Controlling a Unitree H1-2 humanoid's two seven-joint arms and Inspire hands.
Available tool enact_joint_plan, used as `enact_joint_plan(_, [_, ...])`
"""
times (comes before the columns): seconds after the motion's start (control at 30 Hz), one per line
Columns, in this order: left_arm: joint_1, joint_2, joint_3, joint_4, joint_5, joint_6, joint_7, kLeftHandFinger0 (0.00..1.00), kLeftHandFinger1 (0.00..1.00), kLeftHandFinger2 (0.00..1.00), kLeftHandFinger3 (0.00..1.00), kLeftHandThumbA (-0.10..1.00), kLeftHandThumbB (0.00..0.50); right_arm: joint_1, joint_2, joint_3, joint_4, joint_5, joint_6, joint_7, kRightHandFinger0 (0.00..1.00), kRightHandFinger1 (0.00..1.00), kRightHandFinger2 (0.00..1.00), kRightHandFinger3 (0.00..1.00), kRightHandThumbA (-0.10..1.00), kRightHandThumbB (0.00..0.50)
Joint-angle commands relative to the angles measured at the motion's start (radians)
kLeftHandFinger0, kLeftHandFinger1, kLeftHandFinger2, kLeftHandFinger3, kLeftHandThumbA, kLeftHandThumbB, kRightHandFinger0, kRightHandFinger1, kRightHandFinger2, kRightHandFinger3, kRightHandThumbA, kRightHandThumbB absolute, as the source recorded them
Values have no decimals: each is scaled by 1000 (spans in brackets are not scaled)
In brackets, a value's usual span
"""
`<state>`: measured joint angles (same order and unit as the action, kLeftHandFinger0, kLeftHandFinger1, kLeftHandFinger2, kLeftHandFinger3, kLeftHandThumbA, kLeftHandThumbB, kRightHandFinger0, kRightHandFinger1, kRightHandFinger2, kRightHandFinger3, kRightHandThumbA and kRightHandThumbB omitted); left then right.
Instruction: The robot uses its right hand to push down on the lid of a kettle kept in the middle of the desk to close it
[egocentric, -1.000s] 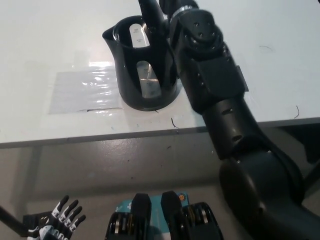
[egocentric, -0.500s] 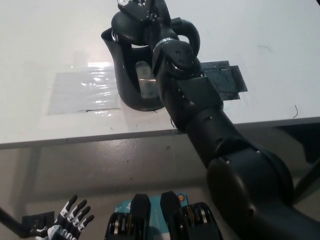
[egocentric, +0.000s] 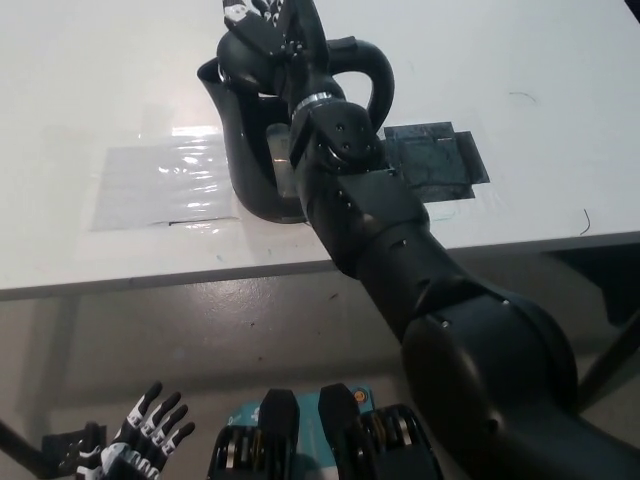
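Fingers of the black right hand (egocentric: 268, 38) lie flat and a little spread on top of the kettle (egocentric: 250, 150). They are not wrapped around anything; they just press on the top. The lid is under the hand, so I cannot see if it is all the way shut.

The kettle is black and stands upright on the white desk (egocentric: 90, 90), close to the front edge of the desk. Its spout points to one side and its handle (egocentric: 372, 75) curves out on the other side, just past the wrist. A shiny clear sheet (egocentric: 160, 185) lies flat on the desk, touching the kettle's base on the spout side. A dark patch (egocentric: 435, 160) lies on the desk on the handle side, close to the kettle.

The white left hand (egocentric: 150, 440) rests low down, well below the desk edge and far from the kettle. Its fingers are spread apart and it holds nothing.

What could go wrong? The hand looks like it sits more toward the spout side of the top. If it pushes down off the middle, the kettle may tip or slide on the smooth desk. The kettle is near the desk edge, so a slide toward the robot could knock it off. A push that is too soft may leave the lid unclicked.
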<state>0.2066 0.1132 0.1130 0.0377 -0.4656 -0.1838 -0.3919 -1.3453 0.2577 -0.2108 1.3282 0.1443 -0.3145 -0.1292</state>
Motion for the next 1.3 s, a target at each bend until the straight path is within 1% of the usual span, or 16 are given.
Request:
enact_joint_plan(0.0, [-6,18,-7,-32,-3,-33,-28,1000,1000,1000,1000,1000,500,24,36,28,59,-16,47,-27,1000,1000,1000,1000,378,210])
enact_joint_plan(0.2, [-3,17,-4,-37,-6,-28,-25,1000,1000,1000,1000,1000,500,71,14,84,63,-54,52,-58,1000,1000,1000,1000,375,178])
enact_joint_plan(0.3, [-11,33,7,-52,-8,-16,-18,1000,1000,1000,1000,1000,500,131,15,116,81,-76,60,-78,1000,1000,1000,1000,417,221])
enact_joint_plan(0.37, [-10,33,7,-55,-9,-13,-17,1000,1000,1000,1000,1000,500,150,13,130,82,-84,50,-77,1000,1000,1000,1000,449,208])
enact_joint_plan(0.47, [-16,34,8,-47,-18,-25,-25,1000,1000,1000,1000,1000,496,224,9,146,93,-85,32,-60,1000,1000,1000,1000,508,228])
enact_joint_plan(0.53, [-13,31,7,-45,-20,-27,-25,1000,1000,1000,1000,1000,500,242,7,140,92,-76,15,-47,1000,1000,1000,1000,500,206])
enact_joint_plan(0.6, [-12,30,7,-45,-19,-31,-26,1000,1000,1000,1000,1000,500,247,9,130,86,-68,-15,-58,1000,1000,1000,1000,481,215])
enact_joint_plan(0.67, [-9,29,8,-48,-17,-29,-21,1000,1000,1000,1000,1000,500,249,14,116,76,-59,-71,-83,1000,1000,1000,1000,396,205])
enact_joint_plan(0.7, [-10,28,9,-48,-15,-29,-19,1000,1000,1000,1000,1000,500,248,16,103,69,-45,-114,-74,1000,1000,1000,1000,341,173])
enact_joint_plan(0.77, [-16,28,14,-47,-9,-31,-10,1000,1000,1000,1000,1000,500,226,15,97,60,-44,-135,-58,1000,1000,1000,1000,395,184])
enact_joint_plan(0.83, [-13,30,15,-50,-11,-26,-11,1000,1000,1000,1000,1000,500,223,21,77,22,-29,-155,-26,1000,1000,1000,1000,424,249])
enact_joint_plan(0.9, [-7,34,16,-51,-12,-27,-15,1000,1000,1000,1000,1000,500,228,25,86,-11,-48,-155,-26,1000,1000,1000,1000,424,230])
enact_joint_plan(1.07, [6,44,25,-51,-24,-25,-23,1000,1000,1000,1000,1000,500,254,42,138,-166,-101,-155,-32,1000,1000,1000,1000,514,257])
enact_joint_plan(1.13, [13,46,26,-51,-29,-22,-25,1000,1000,1000,1000,1000,500,311,41,218,-483,-167,-155,-8,1000,1000,1000,1000,579,270])
enact_joint_plan(1.23, [16,43,27,-53,-26,-16,-17,1000,1000,1000,1000,1000,500,351,28,266,-663,-219,-155,-3,1000,1000,1000,1000,649,265])
enact_joint_plan(1.27, [18,49,31,-52,-26,-13,-17,1000,1000,1000,1000,1000,500,386,23,290,-810,-241,-107,14,1000,1000,1000,1000,662,265])
